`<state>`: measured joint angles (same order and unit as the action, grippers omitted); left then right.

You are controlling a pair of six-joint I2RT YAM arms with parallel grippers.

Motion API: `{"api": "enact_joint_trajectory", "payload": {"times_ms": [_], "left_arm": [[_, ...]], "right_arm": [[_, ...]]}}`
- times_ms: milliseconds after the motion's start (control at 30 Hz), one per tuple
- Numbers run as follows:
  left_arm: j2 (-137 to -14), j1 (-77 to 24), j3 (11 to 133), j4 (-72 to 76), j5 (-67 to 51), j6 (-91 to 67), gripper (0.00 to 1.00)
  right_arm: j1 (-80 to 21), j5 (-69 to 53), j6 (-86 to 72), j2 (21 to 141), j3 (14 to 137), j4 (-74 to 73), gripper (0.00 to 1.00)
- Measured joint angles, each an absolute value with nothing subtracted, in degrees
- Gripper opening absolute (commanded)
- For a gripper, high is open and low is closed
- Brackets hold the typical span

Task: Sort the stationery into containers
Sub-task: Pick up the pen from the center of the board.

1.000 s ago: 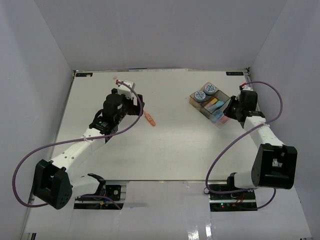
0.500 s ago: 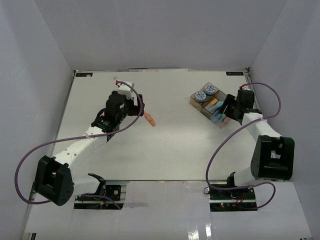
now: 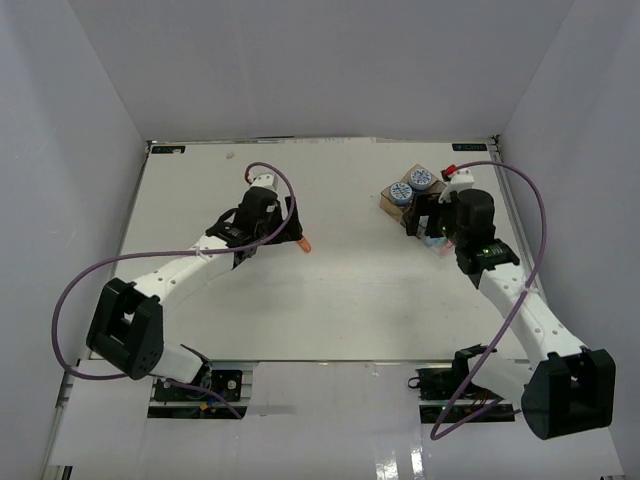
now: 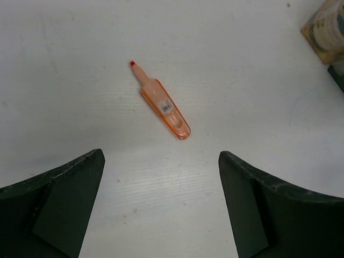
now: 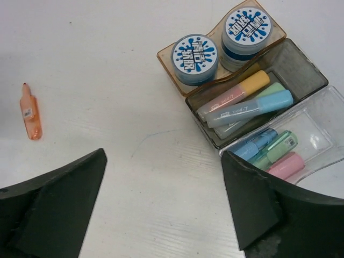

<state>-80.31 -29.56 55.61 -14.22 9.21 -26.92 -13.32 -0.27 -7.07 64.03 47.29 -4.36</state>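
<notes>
Where the left wrist view looks down on the white table [image 4: 64, 64], the left gripper [image 4: 161, 161] has its jaws spread wide along the bottom of the frame and holds nothing. Beyond its fingertips, above centre, a lone orange piece [image 4: 161, 102] lies flat on the table, red tip toward the upper left. A small white label with dark print sits on its body, too small to read.

In the right wrist view the right gripper [image 5: 164, 158] is likewise open, its dark fingers well apart at the lower corners with only bare table between them. The joined containers fill the upper right of that frame. In the amber tray [image 5: 163, 54] stand two tubs, one [image 5: 194, 58] nearer the centre and one [image 5: 246, 29] nearer the top edge. Each lid carries a blue splash on white with blocky white lettering I cannot make out.

Just beside it, the smoky grey tray [image 5: 310, 63] holds a pink piece with a yellow cap [image 5: 234, 94], a green piece [image 5: 274, 88] and a blue piece [image 5: 252, 107]. Thin lines of dark print run along two of these, unreadable. The clear tray [image 5: 328, 115], at the right edge, holds a blue piece [image 5: 257, 144], a green one [image 5: 279, 146] and a pink one [image 5: 285, 165]. The orange piece shows at the left edge here, well apart from the trays.
</notes>
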Motion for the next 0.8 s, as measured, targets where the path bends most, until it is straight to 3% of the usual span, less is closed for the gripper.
{"api": "enact_joint_trajectory", "payload": {"times_ms": [133, 300, 800], "left_arm": [[-85.0, -33.8, 57.0, -17.7, 10.5, -31.9, 0.98], [-92.4, -36.5, 59.8, -21.5, 13.9, -38.8, 0.98], [-110.6, -39.6, 78.1, -31.3, 23.0, -50.3, 0.77]], "right_arm": [[-13.4, -3.2, -7.5, 57.0, 39.8, -1.8, 0.90], [-13.4, -6.0, -9.3, 50.3, 35.4, -0.1, 0.90], [-14.6, -6.9, -14.0, 38.2, 25.1, 5.1, 0.90]]}}
